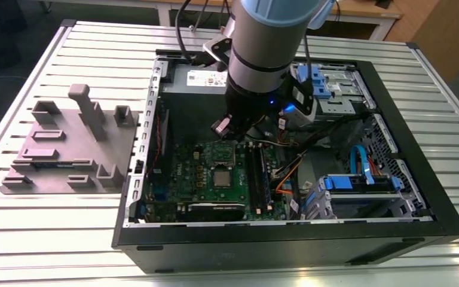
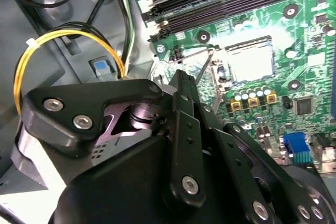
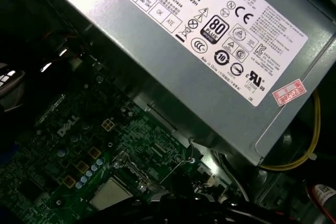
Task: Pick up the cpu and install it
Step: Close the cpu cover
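One black gripper [image 1: 231, 133] hovered near the shiny square silver-grey cpu [image 2: 251, 61] seated in its socket; fingers shut; lowering risked striking green motherboard [image 2: 310, 82] components.

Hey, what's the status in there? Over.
Gripper hangs inside the case, above the motherboard. Cpu lies in the socket, gripper apart from it. Nothing lying over the cpu.

We see the cpu [image 2: 251, 62] as a small flat square with a pale silver-grey metal top, lying level in its socket on the green board, and it shows the same way in the first wrist view [image 3: 111, 193] and the exterior view [image 1: 222, 179].
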